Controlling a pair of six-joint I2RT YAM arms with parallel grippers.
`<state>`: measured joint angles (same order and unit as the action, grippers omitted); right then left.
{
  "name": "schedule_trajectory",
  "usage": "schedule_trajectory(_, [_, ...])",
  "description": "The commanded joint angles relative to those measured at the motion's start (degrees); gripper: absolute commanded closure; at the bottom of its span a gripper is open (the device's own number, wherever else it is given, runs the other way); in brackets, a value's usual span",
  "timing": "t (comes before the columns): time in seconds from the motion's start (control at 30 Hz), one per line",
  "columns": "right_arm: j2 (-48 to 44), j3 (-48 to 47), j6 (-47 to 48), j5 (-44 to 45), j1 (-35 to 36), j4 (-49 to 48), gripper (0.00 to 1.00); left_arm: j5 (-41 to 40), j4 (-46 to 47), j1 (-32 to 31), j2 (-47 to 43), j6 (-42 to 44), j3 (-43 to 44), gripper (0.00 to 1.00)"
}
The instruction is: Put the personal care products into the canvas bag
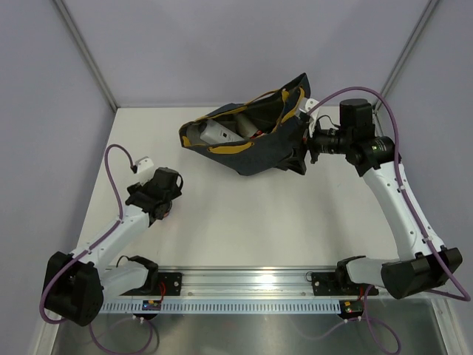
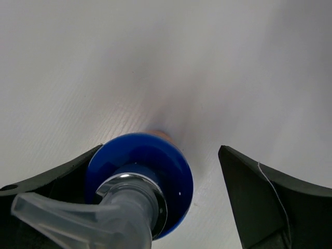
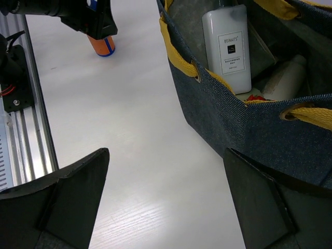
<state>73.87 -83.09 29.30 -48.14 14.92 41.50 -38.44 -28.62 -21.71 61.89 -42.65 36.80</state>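
A white rectangular table (image 1: 244, 222) is seen carrying everything. At its far middle the dark navy-grey canvas bag (image 1: 259, 155), with mustard-yellow handles and rim trim, is found slumped on its side with its mouth open.

The right gripper (image 3: 166, 155) is held just beside the bag's outer wall. Its fingers are spread wide and nothing is held between them.

The left gripper (image 2: 160, 155) is lowered over the table's near left part, well apart from the bag. Its fingers are spread around the orange plastic bottle with a blue cap and clear pump (image 3: 99, 45), which stands on the table. A gap is seen at the right finger (image 2: 259, 197).

Inside the bag a white labelled rectangular bottle (image 3: 226, 44) is seen, with a cream rounded bottle (image 3: 285, 78) beside it and a small red cap (image 3: 252, 97) between them.
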Motion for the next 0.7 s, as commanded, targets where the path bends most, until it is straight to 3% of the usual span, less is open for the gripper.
schedule_trajectory(0.0, [-2.5,1.52,-2.49,-3.1,-0.41,-4.14,0.0,-2.18,8.13,0.71,-2.47,5.71,-1.2,0.05])
schedule_trajectory(0.3, [-3.47,3.28,-3.72,-4.15,-1.29,-5.72,0.01,2.75,19.57,2.37,-8.71,15.23,-8.23,0.08])
schedule_trajectory(0.4, [-3.38,3.28,-4.07,-4.59,-1.73,-5.72,0.0,4.51,21.32,3.96,-7.31,16.28,-8.67,0.19])
schedule_trajectory(0.5, [-3.2,3.46,-4.51,-5.12,-2.17,-5.99,0.0,5.65,22.99,4.66,-6.08,17.08,-8.41,0.35])
schedule_trajectory(0.53, [-3.29,3.55,-4.69,-5.21,-2.17,-6.07,0.0,5.91,23.34,4.84,-5.9,16.99,-8.23,0.53])
schedule_trajectory(0.57, [-3.29,3.55,-4.78,-5.3,-2.26,-6.08,0.0,6.26,23.26,5.01,-5.73,16.99,-7.54,0.66])
schedule_trajectory(0.67, [-3.64,3.72,-4.87,-5.38,-2.61,-6.16,0.01,9.33,22.91,5.02,-6.25,18.39,-6.57,0.89])
